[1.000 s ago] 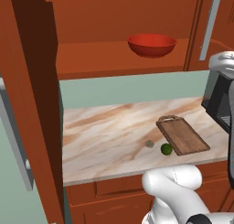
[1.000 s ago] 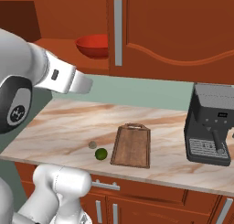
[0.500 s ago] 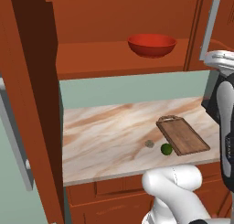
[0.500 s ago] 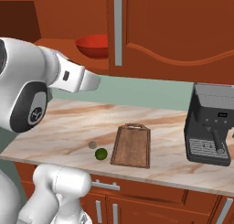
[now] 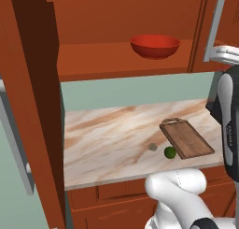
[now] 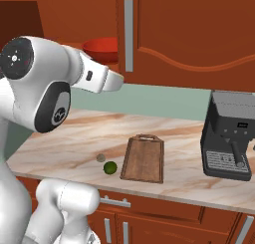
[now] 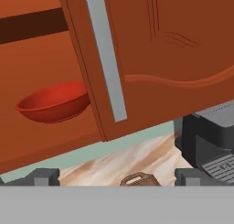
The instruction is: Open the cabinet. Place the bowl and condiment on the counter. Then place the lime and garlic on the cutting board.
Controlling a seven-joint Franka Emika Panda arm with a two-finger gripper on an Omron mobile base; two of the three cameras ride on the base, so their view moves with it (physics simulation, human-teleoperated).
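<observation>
While the left door hangs swung open, the scene reads as below.
cabinet (image 5: 116, 17): reddish-brown wood wall unit; left door open, its edge toward the left base view; right door (image 6: 189, 34) shut, arched panel, long grey bar handle (image 6: 128, 35)
bowl (image 5: 155, 46): wide, shallow, glossy red — on the cabinet's lower shelf, near the shelf's front edge, right half; in the hand view it sits just left of the shut door's handle edge
condiment: cannot tell where it is
counter (image 5: 107, 139): beige marble look, brown swirling veins; below the cabinet
cutting board (image 5: 186, 138): brown wood rectangle, cut-out handle at the short end toward the wall; lies flat toward the counter's right end, long side angled
lime (image 5: 170, 152): small dark green ball, near the counter's front edge, just beside the board's front left corner, not on it
garlic (image 5: 152, 147): tiny grey-beige lump, just left of the lime, apart from it, on bare counter
coffee machine (image 6: 230, 141): dark grey, right end of the counter, well apart from the board
gripper (image 7: 117, 177): fingers spread wide apart, nothing between them — faces the shut door and the bowl, clear of both
</observation>
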